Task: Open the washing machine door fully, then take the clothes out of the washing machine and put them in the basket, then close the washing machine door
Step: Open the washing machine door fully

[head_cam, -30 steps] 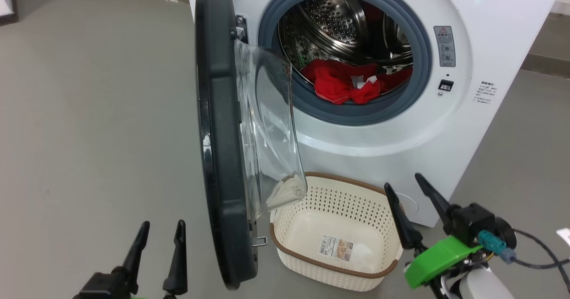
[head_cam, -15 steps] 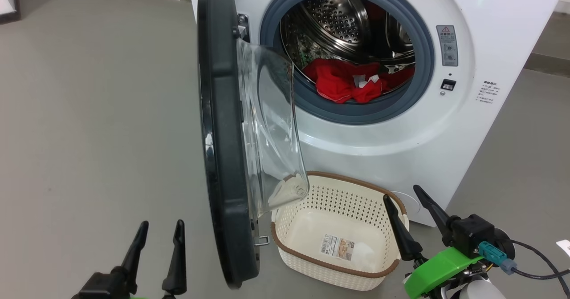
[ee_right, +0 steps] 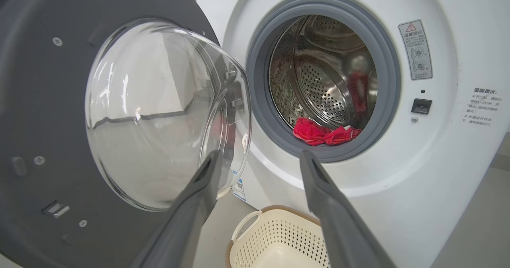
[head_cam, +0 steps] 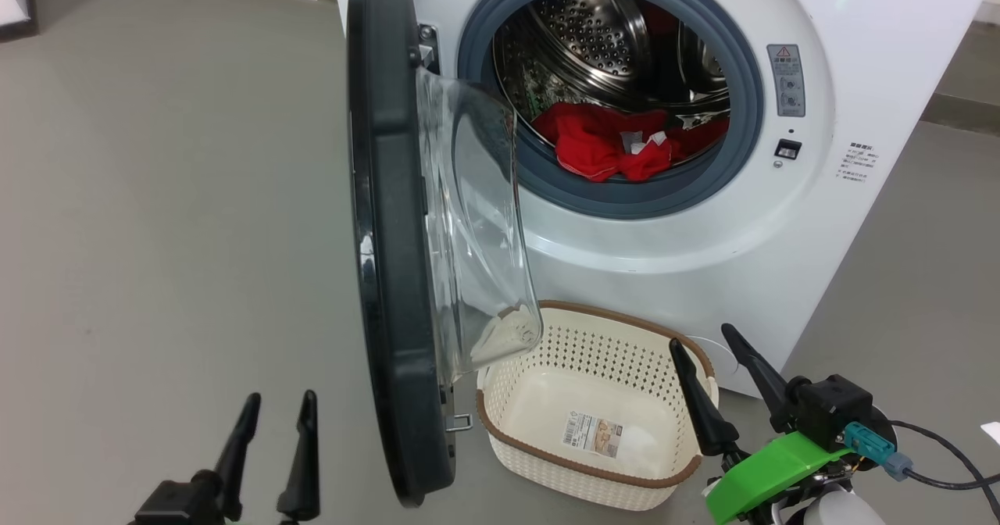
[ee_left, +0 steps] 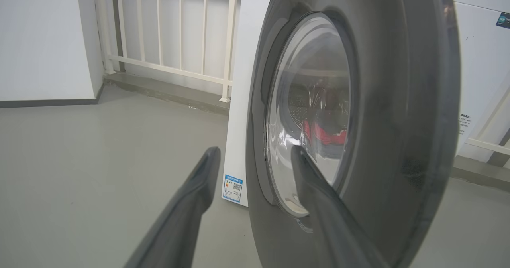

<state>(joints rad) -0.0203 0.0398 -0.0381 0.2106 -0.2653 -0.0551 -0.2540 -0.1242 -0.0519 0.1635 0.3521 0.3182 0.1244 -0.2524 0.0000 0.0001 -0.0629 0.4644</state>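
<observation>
While both grippers are held empty with fingers spread wide, the left gripper (head_cam: 281, 397) is seen low at the outer side of the washing machine door (head_cam: 387, 236), apart from its black rim, and bare grey floor (head_cam: 156, 197) lies open to its left. The right gripper (head_cam: 700, 336) is raised by the right side of the basket (head_cam: 578, 465); whether a fingertip touches the brown rim cannot be told. The door is stood edge-on, roughly square to the front of the washing machine (head_cam: 687, 251), and its clear glass bowl (head_cam: 469, 220) bulges over the basket's left rim. The basket is set on the floor just before the machine. A free path is left between the bowl and the grey rubber ring (head_cam: 625, 201). The clothes (head_cam: 601, 146) are heaped at the front lip of the steel drum (head_cam: 594, 33), just inside the ring.
</observation>
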